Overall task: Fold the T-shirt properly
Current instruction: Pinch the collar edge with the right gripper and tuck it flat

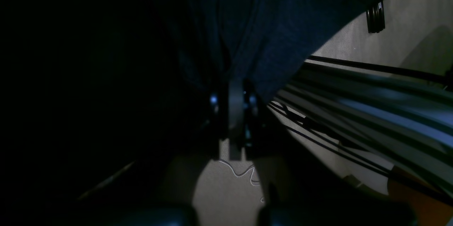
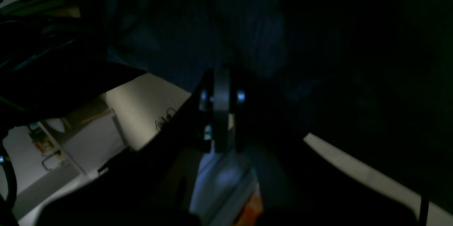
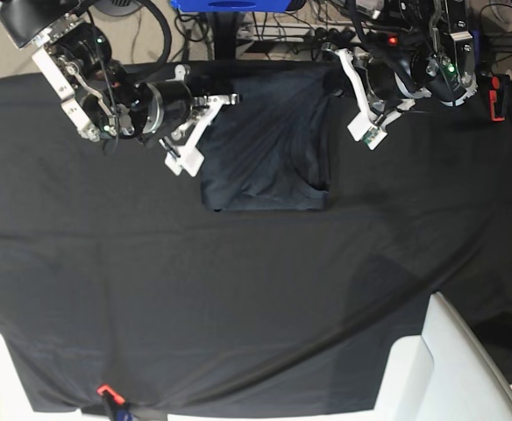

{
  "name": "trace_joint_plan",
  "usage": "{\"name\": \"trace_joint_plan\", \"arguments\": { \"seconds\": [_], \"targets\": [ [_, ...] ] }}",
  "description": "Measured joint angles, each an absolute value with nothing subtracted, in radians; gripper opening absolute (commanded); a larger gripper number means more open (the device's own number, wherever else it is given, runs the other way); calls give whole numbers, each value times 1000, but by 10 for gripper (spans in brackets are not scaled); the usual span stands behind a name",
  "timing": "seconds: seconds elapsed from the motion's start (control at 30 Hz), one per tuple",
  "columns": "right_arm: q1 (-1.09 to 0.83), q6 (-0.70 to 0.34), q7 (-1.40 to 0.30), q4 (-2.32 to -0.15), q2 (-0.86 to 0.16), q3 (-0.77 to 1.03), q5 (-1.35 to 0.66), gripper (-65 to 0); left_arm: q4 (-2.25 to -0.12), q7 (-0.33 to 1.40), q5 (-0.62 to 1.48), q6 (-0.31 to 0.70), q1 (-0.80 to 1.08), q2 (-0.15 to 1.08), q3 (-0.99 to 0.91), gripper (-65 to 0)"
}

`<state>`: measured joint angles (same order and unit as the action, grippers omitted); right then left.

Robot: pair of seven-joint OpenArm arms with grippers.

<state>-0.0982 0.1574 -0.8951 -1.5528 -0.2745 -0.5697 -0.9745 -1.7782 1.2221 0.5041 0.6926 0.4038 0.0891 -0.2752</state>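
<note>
The T-shirt is held up as a dark slate-grey rectangle over the back middle of the table, with its near edge folded straight. My right gripper is at its far left corner and my left gripper at its far right corner. The left wrist view has the left gripper shut on a gathered pinch of the bluish T-shirt, which rises in pleats from the jaws. Seen from the right wrist, the right gripper is shut on the T-shirt in the same way.
A black tablecloth covers the whole table. White chair parts stand at the near right edge and near left corner. A small orange clip sits on the front edge, a red object at the far right. Cables run behind the table.
</note>
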Motion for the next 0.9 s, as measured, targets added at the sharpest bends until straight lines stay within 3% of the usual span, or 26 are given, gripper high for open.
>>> {"name": "trace_joint_plan", "arguments": {
  "seconds": [0.2,0.9],
  "targets": [
    [-98,149,-854,-1465,-293,-574,-988,-627,-1778,1222,506,693,402,89,-275,-650],
    [-96,149,-838,-1459,-290,-575,-992,-627,-1780,1220,506,693,402,96,-274,-650]
  ]
}}
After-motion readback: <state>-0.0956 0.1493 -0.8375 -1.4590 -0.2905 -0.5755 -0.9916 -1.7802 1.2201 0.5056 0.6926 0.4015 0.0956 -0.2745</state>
